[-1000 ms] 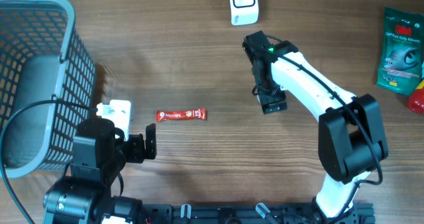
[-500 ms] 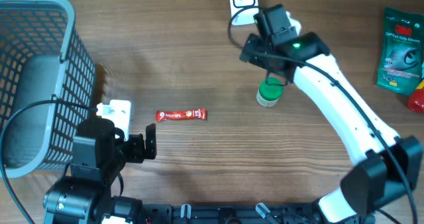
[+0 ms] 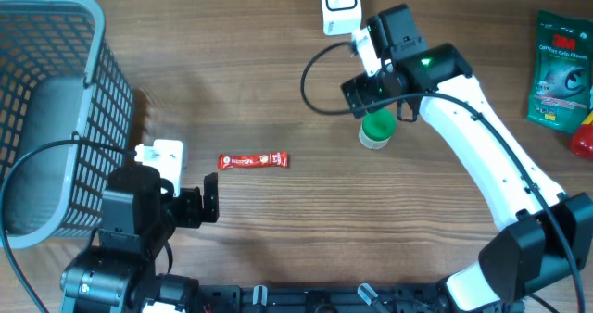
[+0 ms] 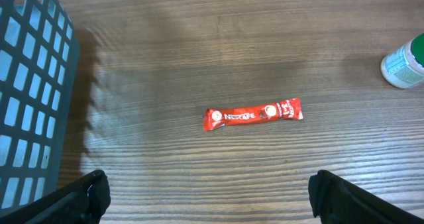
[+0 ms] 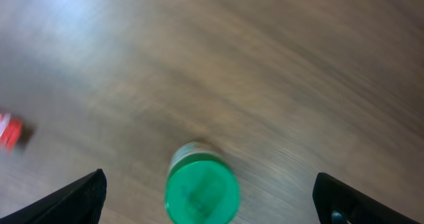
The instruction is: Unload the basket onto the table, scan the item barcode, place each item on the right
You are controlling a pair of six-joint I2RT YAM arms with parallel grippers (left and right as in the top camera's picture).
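A small white bottle with a green lid stands upright on the wooden table, right of centre. My right gripper hovers just behind and above it, open, holding nothing. In the blurred right wrist view the green-lidded bottle lies between the wide-spread fingers of the right gripper. A red Nescafe sachet lies flat at mid-table. The white scanner sits at the far edge. My left gripper rests open near the front left, with the sachet ahead of it.
A blue-grey mesh basket fills the left side, close to the left arm. A green packet and a red item lie at the right edge. Bare wood separates the sachet and bottle.
The right arm rose off the bottle, swung toward the scanner and turned, uncovering the green lid. Its jaws stayed open. The left arm and sachet stayed still.
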